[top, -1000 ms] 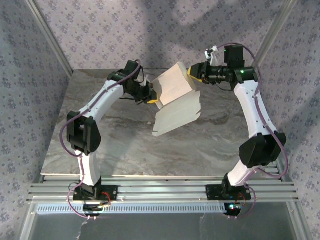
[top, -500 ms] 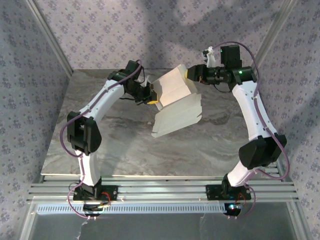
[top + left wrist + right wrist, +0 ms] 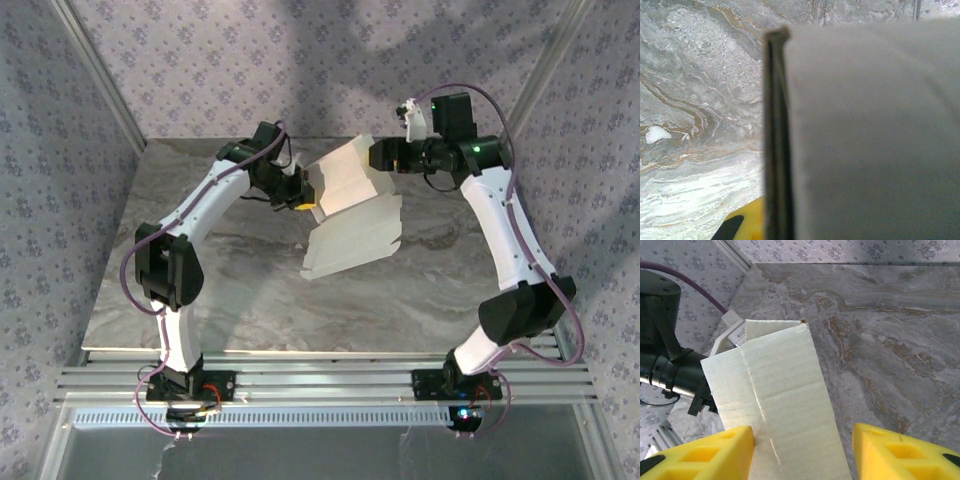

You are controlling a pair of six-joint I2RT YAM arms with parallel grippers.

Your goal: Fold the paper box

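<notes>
The paper box (image 3: 352, 205), a white creased blank partly folded, hangs tilted above the middle of the table. My left gripper (image 3: 303, 194) is shut on its left edge. In the left wrist view the box's panel (image 3: 875, 140) stands close up, with one yellow finger (image 3: 750, 224) beside its dark edge. My right gripper (image 3: 382, 156) stands open at the box's upper right corner. From the right wrist, the upper panel (image 3: 785, 400) runs between the spread yellow jaws of the right gripper (image 3: 802, 442); the left one sits against the panel, the right one close beside it.
The grey marbled table (image 3: 240, 290) lies under the box. Patterned walls close the back and sides, with slanted metal posts (image 3: 100, 75) at the back corners. The left arm's wrist (image 3: 665, 370) is just beyond the box in the right wrist view.
The right gripper's jaws have spread wider at the box's upper panel. The right wrist has shifted slightly left. The left gripper has stayed shut on the box.
</notes>
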